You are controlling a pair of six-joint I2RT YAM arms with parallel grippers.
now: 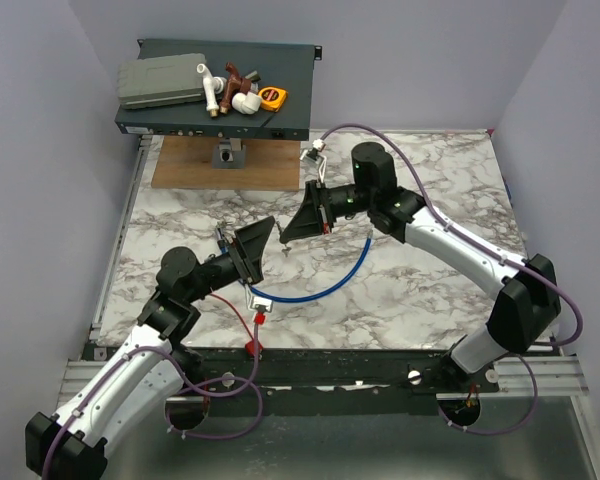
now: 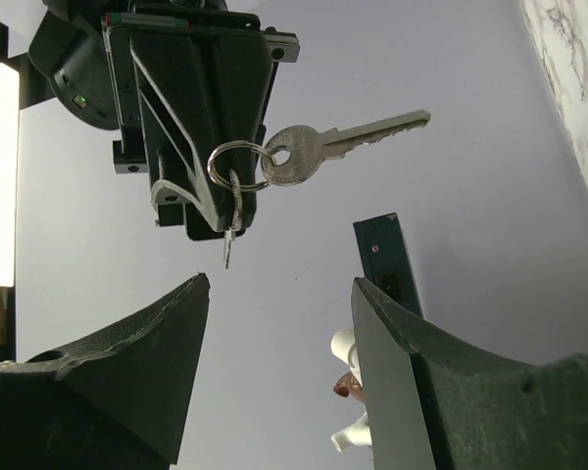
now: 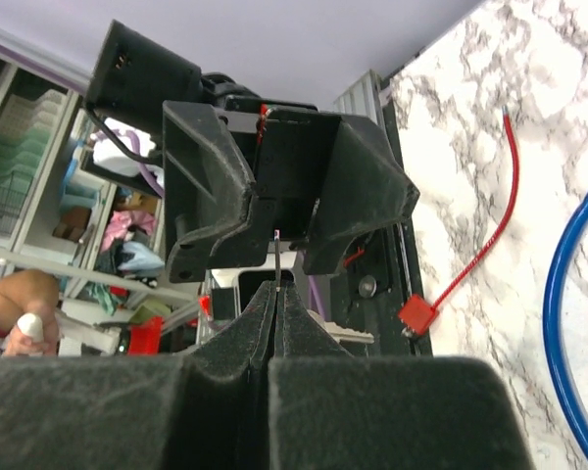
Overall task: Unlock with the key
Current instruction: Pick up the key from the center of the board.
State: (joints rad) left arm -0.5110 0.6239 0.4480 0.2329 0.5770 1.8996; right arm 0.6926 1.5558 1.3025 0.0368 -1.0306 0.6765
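Observation:
A silver key (image 2: 343,145) hangs on a ring (image 2: 237,164) and sticks out sideways in mid-air. My right gripper (image 2: 211,211) (image 1: 283,238) (image 3: 275,292) is shut on a second key on that ring, and a thin metal edge pokes out of its tips. Facing it at close range, my left gripper (image 1: 260,250) (image 2: 279,284) (image 3: 279,211) stands open with nothing between its fingers. On the marble table below lies a blue cable lock (image 1: 330,285) (image 3: 568,323), with its silver lock body (image 1: 258,298) just under the left gripper.
A red square tag (image 3: 416,316) (image 1: 260,318) on a thin red cord (image 3: 490,225) lies near the table's front edge. At the back stands a dark shelf (image 1: 290,95) carrying a grey box (image 1: 160,80), pipe fittings and a tape measure, behind a wooden board (image 1: 190,160).

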